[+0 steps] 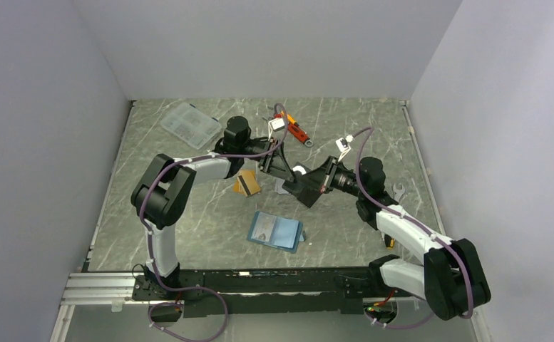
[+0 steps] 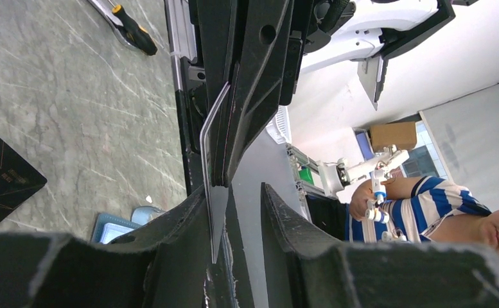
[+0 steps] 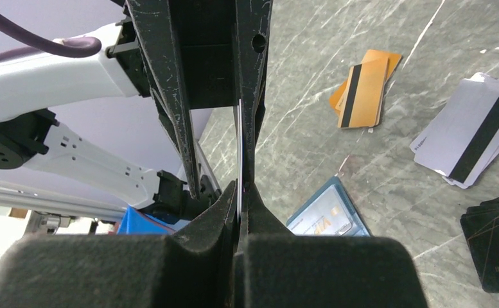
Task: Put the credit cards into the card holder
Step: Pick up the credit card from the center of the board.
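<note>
In mid-air over the table my right gripper (image 3: 240,192) is shut on a thin silver-grey credit card (image 3: 239,144), seen edge-on. My left gripper (image 2: 234,205) faces it with jaws apart; the same card (image 2: 212,192) stands between them, against one jaw and with a gap to the other. From above, the left gripper (image 1: 277,167) and right gripper (image 1: 306,189) meet tip to tip. The teal-blue card holder (image 1: 276,231) lies open on the table in front of them, a card showing in its pocket (image 3: 327,217). Orange-gold credit cards (image 3: 362,86) lie on the table near the left arm.
A few silver-grey cards with a dark stripe (image 3: 471,135) and black cards (image 3: 497,244) lie near the grippers. A clear plastic box (image 1: 190,125) and an orange-red tool (image 1: 296,130) sit at the back, a wrench (image 1: 398,191) at the right, a screwdriver (image 2: 131,29) near the front rail.
</note>
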